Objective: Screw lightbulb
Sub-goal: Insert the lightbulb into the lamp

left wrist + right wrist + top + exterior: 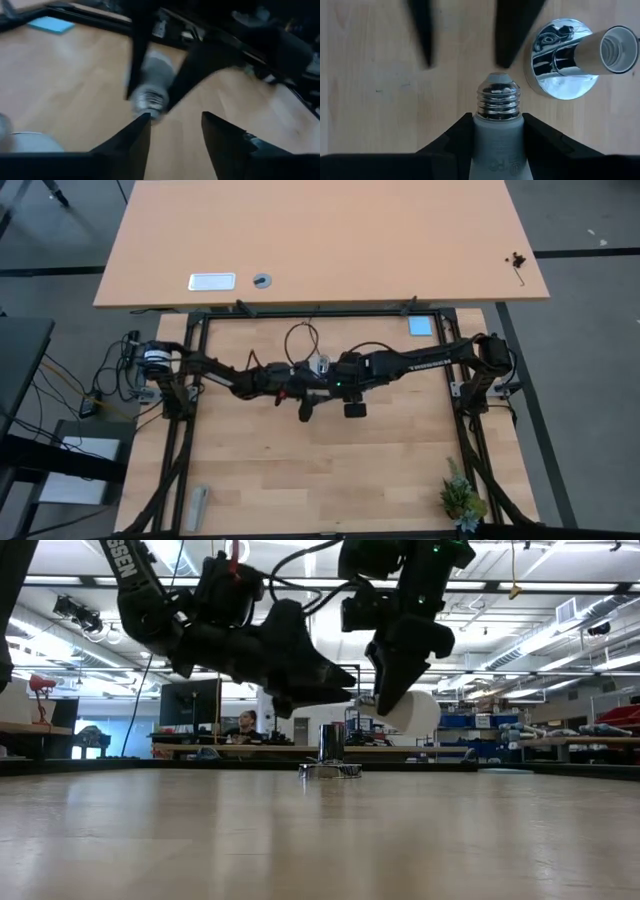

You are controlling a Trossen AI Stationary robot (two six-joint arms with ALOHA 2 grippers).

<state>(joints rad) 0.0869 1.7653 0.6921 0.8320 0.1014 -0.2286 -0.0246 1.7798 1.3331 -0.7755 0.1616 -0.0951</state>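
Right pincer (pixel 497 131) grips lightbulb (pixel 496 125) | left pincer (pixel 172 131) open — socket (pixel 565 60) beside

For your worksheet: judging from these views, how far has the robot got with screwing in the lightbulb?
Done: the right gripper holds the lightbulb, threads bare. In hand: it hangs beside the socket, above the table; the left gripper is open nearby. Left: seating and turning the bulb in the empty socket.

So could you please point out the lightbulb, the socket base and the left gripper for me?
lightbulb (pixel 496 102): right wrist view, on its threaded screw base.
socket base (pixel 560 75): right wrist view, on its shiny round foot.
left gripper (pixel 176 132): left wrist view, midway between its fingertips.
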